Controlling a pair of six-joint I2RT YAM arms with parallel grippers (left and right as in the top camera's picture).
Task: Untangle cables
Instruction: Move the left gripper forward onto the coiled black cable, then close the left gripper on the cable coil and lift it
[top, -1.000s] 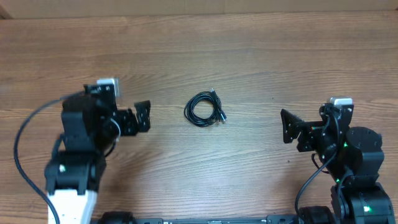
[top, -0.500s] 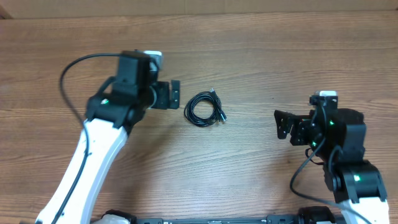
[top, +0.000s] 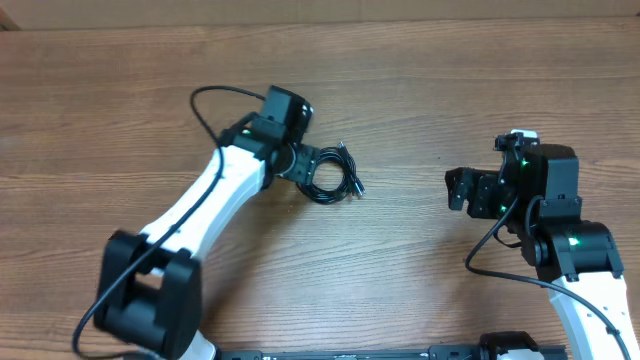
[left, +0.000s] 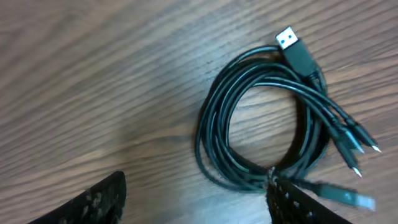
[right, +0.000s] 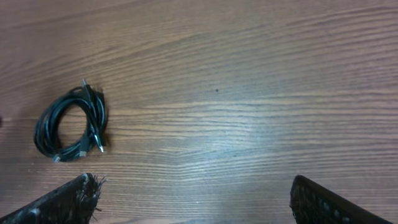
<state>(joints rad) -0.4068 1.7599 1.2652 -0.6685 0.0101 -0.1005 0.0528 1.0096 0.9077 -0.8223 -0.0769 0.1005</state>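
The cables (top: 333, 176) are thin black cords wound in one small coil in the middle of the wooden table, plug ends sticking out at the right. The coil is at the right in the left wrist view (left: 267, 112) and lies at the left in the right wrist view (right: 68, 123). My left gripper (top: 303, 163) is open and sits over the coil's left edge; in its wrist view one finger is next to the coil's lower strands (left: 196, 202). My right gripper (top: 458, 189) is open and empty, well to the right of the coil, its fingers wide apart (right: 193, 202).
The wooden table (top: 420, 90) runs to a pale back edge at the top of the overhead view. The left arm (top: 200, 215) reaches diagonally from the lower left. The right arm's base (top: 575, 250) stands at the lower right.
My left arm has swung far right and forward, from the table's left side to the coil. My right gripper has shifted only slightly. The coil has not moved.
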